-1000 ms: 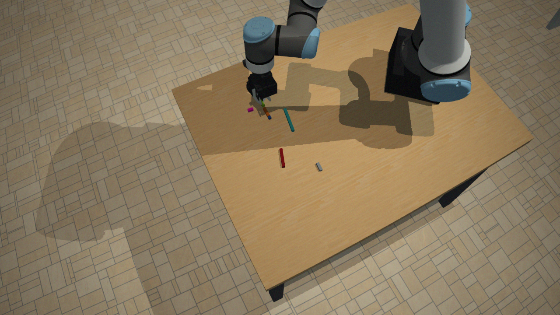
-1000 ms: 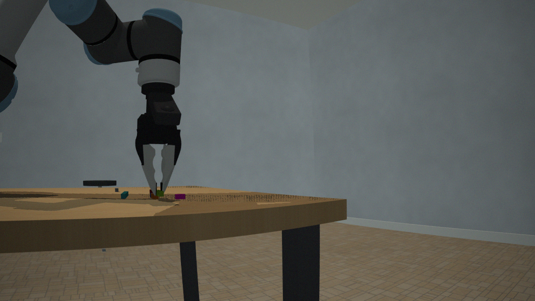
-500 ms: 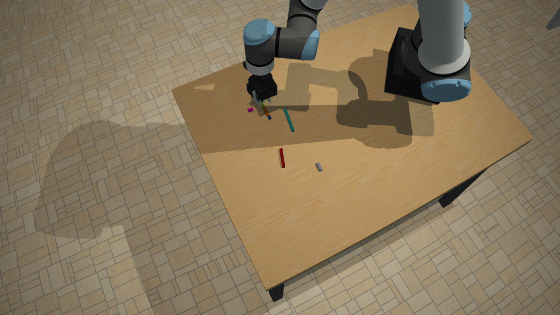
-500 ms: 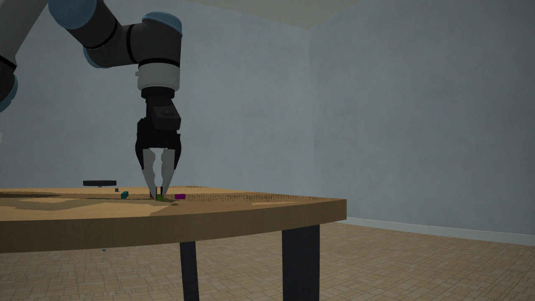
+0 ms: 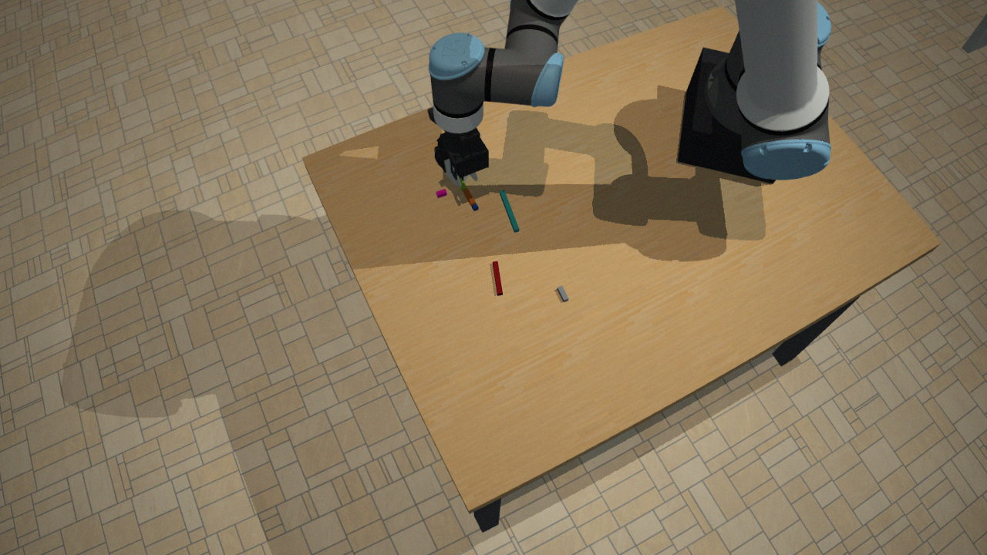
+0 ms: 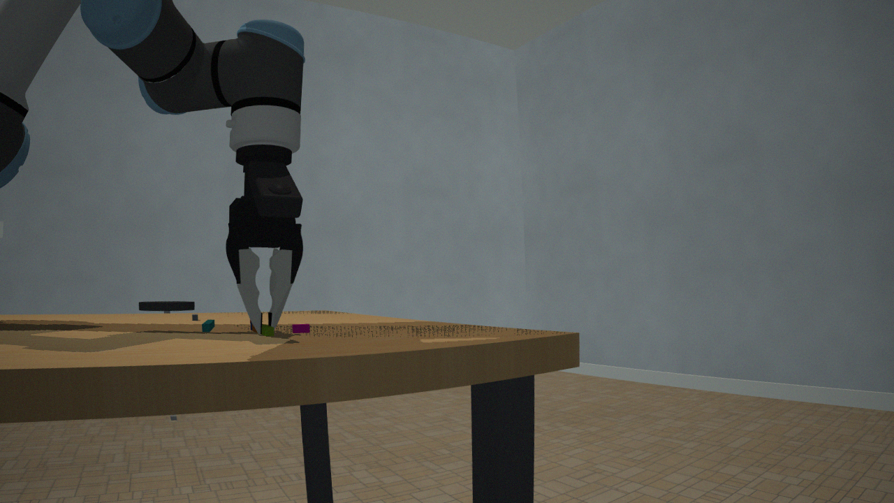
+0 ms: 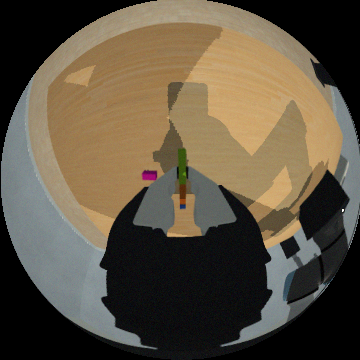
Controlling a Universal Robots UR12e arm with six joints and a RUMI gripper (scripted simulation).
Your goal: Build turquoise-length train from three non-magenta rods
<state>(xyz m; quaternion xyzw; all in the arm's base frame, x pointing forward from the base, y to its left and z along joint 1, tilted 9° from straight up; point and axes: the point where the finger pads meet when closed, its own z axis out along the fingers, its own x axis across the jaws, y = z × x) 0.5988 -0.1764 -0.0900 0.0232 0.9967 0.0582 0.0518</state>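
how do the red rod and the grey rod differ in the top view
The red rod is dark red, while the grey rod is pale grey. The red rod is clearly longer; the grey rod is short. The red rod lies nearer the turquoise rod than the grey rod does. Both lie flat on the wooden table, outside the tool's grip.

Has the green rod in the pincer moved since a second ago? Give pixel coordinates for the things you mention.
Yes: in the exterior view, the green rod [image 5: 463, 185] [image 6: 267, 330] [image 7: 182, 162] is lower, nearer the tabletop [image 5: 621, 331] [image 6: 375, 375] [image 7: 115, 125].
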